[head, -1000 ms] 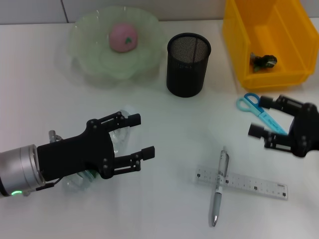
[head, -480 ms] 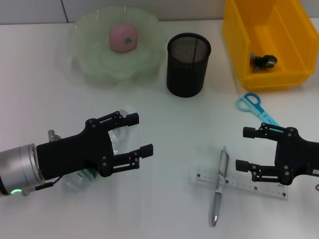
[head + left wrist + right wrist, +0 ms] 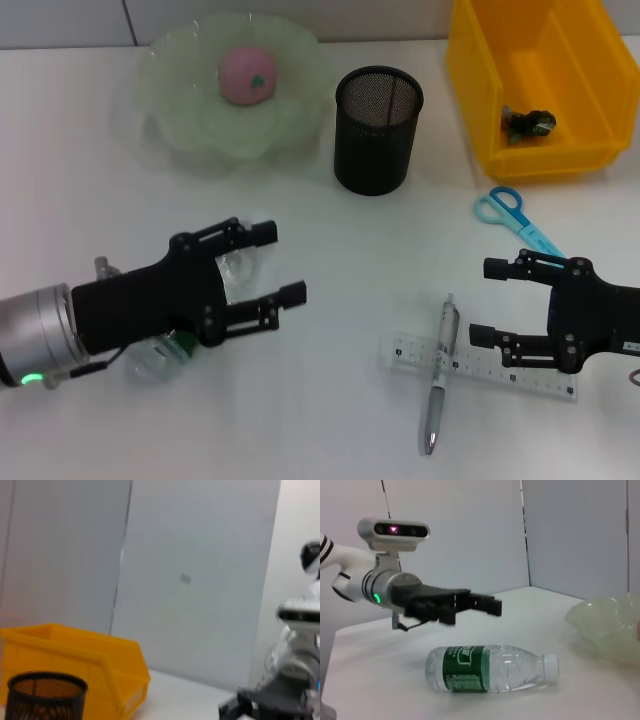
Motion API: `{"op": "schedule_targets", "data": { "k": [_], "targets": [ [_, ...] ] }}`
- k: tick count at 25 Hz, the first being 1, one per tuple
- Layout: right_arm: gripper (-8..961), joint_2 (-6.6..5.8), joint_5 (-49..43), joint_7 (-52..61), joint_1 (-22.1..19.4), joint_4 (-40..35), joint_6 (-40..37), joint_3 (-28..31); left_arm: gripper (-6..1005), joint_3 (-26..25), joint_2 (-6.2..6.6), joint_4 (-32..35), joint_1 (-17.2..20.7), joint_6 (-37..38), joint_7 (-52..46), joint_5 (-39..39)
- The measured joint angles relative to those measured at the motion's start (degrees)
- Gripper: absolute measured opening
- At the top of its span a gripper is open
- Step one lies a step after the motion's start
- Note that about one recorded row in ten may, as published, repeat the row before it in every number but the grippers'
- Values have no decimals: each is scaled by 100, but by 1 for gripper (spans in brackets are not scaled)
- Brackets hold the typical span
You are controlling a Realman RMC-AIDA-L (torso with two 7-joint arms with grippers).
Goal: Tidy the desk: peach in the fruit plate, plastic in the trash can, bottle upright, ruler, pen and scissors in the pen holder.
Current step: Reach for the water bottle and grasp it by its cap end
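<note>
In the head view the left gripper (image 3: 266, 262), fingers spread apart, hovers at lower left over the clear bottle (image 3: 170, 345) lying on its side on the white desk (image 3: 340, 250), while the right gripper (image 3: 497, 302), also open and holding nothing, sits at lower right just beside the ruler (image 3: 478, 368) and the pen (image 3: 441, 372) crossing it. The blue scissors (image 3: 512, 217) lie just above that gripper. The peach (image 3: 247, 75) rests in the green fruit plate (image 3: 180, 90) at upper left, the black mesh pen holder (image 3: 377, 129) stands at top centre, and what seems to be crumpled plastic (image 3: 528, 123) sits in the yellow bin (image 3: 480, 80) at upper right.
</note>
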Motion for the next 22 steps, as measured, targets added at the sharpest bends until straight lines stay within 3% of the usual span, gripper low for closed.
{"op": "schedule_targets", "data": {
  "k": [5, 7, 8, 12, 13, 16, 18, 22],
  "targets": [
    [813, 12, -1, 0, 1, -1, 70, 2, 796, -2, 13, 255, -171, -94, -1172, -366],
    [813, 19, -1, 0, 1, -6, 84, 3, 796, -5, 12, 397, -255, -299, -1729, -388],
    [813, 24, -1, -1, 1, -8, 87, 2, 796, 15, 21, 607, -367, -635, -2556, -366],
    [813, 27, -1, -43, 1, -9, 105, 2, 796, 65, 32, 1026, -475, -999, -3522, -189],
    [813, 31, -1, -70, 1, -9, 138, 2, 796, 70, 33, 1403, -519, -1137, -4122, 73],
    [813, 38, -2, -99, 1, -9, 164, 2, 796, 75, 33, 1720, -582, -1206, -4640, 384],
    [813, 44, 1, -132, 4, -9, 189, 3, 796, 79, 34, 2161, -738, -1234, -5378, 1051],
    [813, 45, 3, -137, 32, -9, 205, 3, 796, 104, 37, 2483, -935, -1216, -6033, 1731]
  ]
}}
